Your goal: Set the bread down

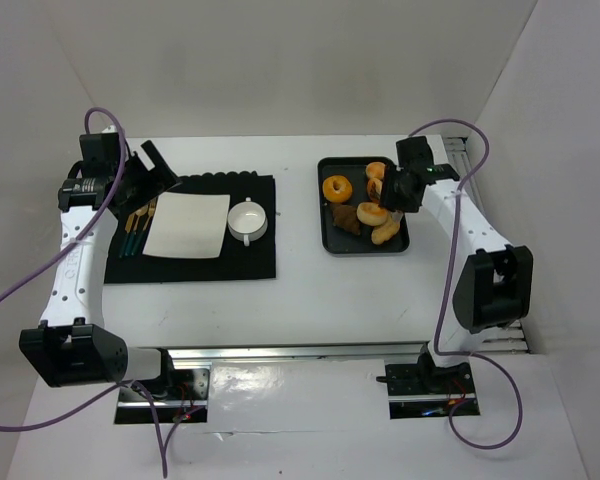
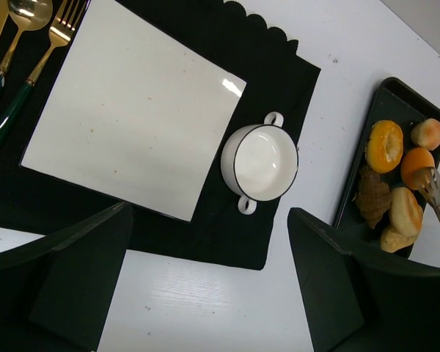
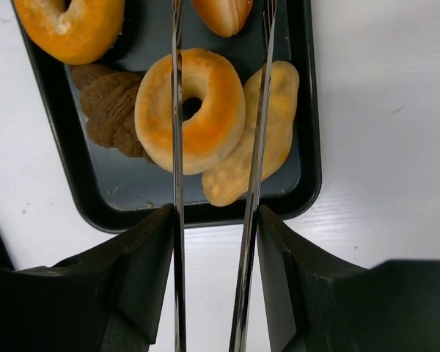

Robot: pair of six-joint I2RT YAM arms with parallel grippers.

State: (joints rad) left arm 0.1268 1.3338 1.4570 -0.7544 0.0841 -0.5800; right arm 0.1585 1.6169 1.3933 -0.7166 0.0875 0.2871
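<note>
Right tool (image 3: 216, 88) parted narrowly over crowded bread (image 3: 191, 110) inside tray rim (image 3: 308, 110); left tool (image 2: 205, 279) wide, tips in view.

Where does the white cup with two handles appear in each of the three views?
Top external: white cup on the black mat, just right of the square plate.
Left wrist: cup near centre, right of the plate.
Right wrist: not in it.
Shared landmark: the black tray of bread.
</note>
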